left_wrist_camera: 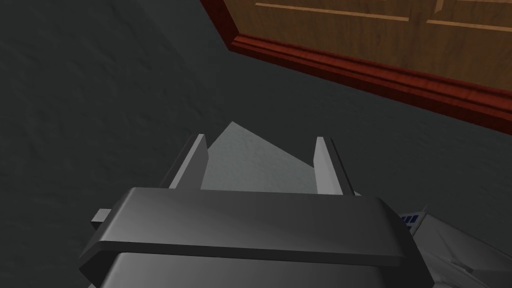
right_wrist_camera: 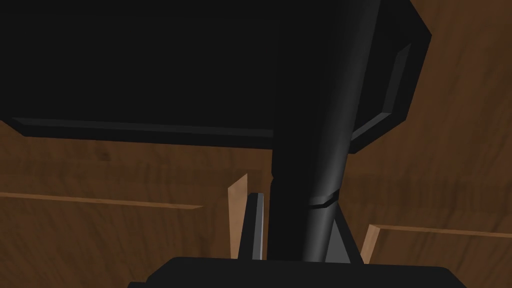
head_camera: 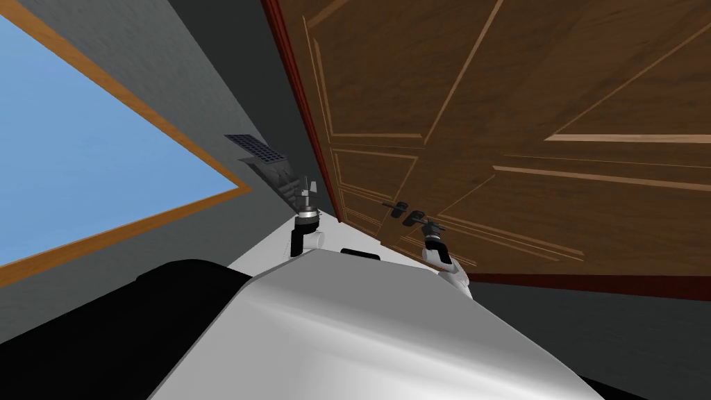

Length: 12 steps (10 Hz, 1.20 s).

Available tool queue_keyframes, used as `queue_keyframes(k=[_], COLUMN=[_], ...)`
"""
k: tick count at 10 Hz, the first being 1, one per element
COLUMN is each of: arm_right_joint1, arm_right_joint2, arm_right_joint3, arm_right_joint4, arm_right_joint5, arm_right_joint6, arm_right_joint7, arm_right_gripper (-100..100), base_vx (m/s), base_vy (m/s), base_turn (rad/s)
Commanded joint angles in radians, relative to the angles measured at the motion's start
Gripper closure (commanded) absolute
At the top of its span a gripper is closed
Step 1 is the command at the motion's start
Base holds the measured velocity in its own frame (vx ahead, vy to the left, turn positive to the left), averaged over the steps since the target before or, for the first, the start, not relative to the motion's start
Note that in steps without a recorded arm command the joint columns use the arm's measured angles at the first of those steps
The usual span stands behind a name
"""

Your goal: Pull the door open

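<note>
Lower centre of head view: right gripper clamped narrow on dark door handle, whose long axis runs out between its 2 fingers. Brown panelled door spans upper right. Left gripper wide, empty, further left. Pull likely falls to right arm.

Left pincer, right pincer: dark box bodies, thin light-grey blade fingers; white forearms, dark joints

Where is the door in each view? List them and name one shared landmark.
Head view: the door spans the upper right; the right gripper is shut on its handle.
Left wrist view: the door lies beyond the open left gripper.
Right wrist view: the door backs the handle.
Shared landmark: pale panel moulding.
</note>
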State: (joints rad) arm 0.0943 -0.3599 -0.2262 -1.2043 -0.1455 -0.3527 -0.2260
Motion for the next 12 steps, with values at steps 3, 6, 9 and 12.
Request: queue_keyframes(k=[3, 6, 9, 12], arm_right_joint1=[0.024, 0.039, 0.047, 0.086], arm_right_joint2=[-0.034, -0.056, -0.067, -0.097], arm_right_joint3=[0.019, 0.066, 0.086, 0.121], arm_right_joint4=[0.009, -0.011, -0.026, -0.046], arm_right_joint5=[-0.003, -0.001, -0.002, -0.001], arm_right_joint6=[-0.019, -0.039, -0.04, -0.073], arm_right_joint7=[-0.029, -0.061, -0.074, -0.107], arm_right_gripper=[100, 100, 100, 100], base_vx=[-0.193, -0.23, -0.189, -0.188], base_vy=[0.0, -0.057, -0.068, -0.043], base_turn=[0.091, 0.166, 0.145, 0.127])
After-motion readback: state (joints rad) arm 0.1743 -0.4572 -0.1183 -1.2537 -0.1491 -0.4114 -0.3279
